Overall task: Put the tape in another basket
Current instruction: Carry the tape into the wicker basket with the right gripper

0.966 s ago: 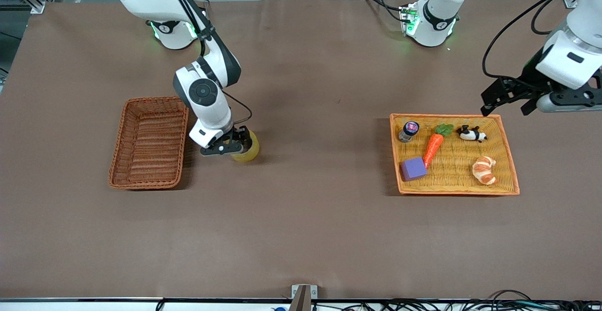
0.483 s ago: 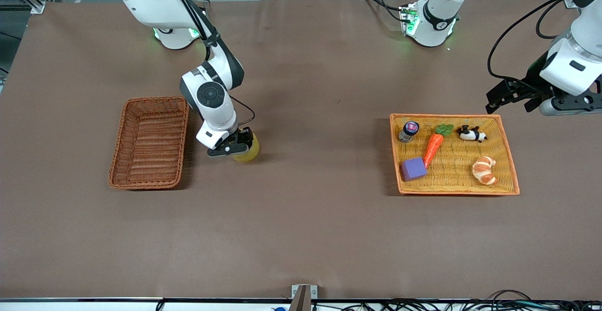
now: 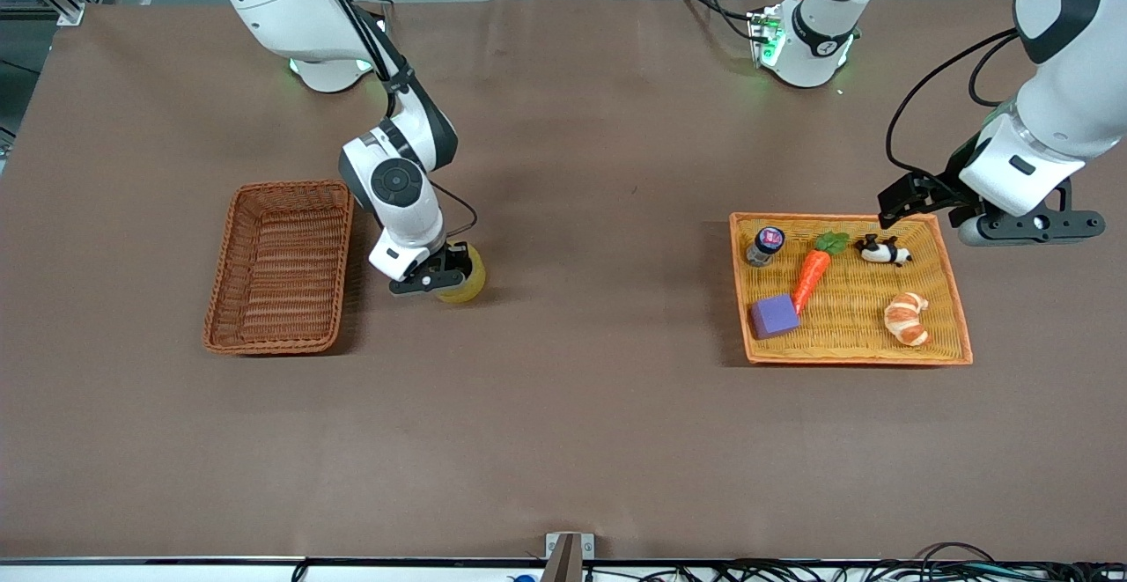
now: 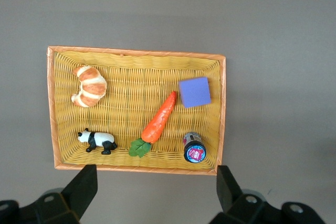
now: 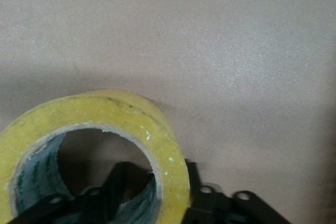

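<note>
Right gripper is down at the tape, one finger inside the roll's hole and the other outside, closing on its wall. The tape sits on the table just beside the basket, toward the left arm's end. The basket holds nothing. Left gripper hangs released over the tray's edge (carrot, croissant, panda, purple block and a small jar lie inside).

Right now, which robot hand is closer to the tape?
Right. The right gripper is at the tape, one finger through its hole; the left gripper hangs over the orange tray's edge.
</note>
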`<state>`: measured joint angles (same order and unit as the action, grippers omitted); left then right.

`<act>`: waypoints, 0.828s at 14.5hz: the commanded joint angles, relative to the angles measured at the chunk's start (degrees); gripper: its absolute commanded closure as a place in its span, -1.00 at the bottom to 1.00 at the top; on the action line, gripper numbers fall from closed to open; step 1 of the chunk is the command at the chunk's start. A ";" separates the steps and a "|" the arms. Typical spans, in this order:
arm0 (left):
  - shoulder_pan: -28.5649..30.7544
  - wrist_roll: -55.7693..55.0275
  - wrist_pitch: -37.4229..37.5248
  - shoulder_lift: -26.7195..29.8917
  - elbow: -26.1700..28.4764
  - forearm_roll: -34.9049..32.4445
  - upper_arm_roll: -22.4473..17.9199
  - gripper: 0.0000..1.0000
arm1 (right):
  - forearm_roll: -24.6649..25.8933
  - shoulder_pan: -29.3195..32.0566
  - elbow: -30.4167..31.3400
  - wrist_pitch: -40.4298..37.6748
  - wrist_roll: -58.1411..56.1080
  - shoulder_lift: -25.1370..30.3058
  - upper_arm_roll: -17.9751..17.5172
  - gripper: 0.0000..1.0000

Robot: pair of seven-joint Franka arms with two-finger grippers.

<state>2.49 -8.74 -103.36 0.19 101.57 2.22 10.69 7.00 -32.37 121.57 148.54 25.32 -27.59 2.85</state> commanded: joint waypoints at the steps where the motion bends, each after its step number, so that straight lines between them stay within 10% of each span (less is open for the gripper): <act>1: -1.60 0.83 0.71 -0.19 -2.34 -0.82 -1.19 -1.00 | 1.18 0.29 0.86 -0.61 1.30 0.78 -0.12 0.93; 12: -4.69 -0.04 -1.13 -0.19 -2.17 -0.90 -4.63 -1.00 | 0.65 13.36 -1.42 -14.49 -3.32 15.18 0.23 1.00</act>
<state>-2.02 -8.74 -103.65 0.18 99.75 2.22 6.24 7.00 -24.02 117.97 136.16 24.91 -18.30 3.98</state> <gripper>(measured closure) 0.000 0.775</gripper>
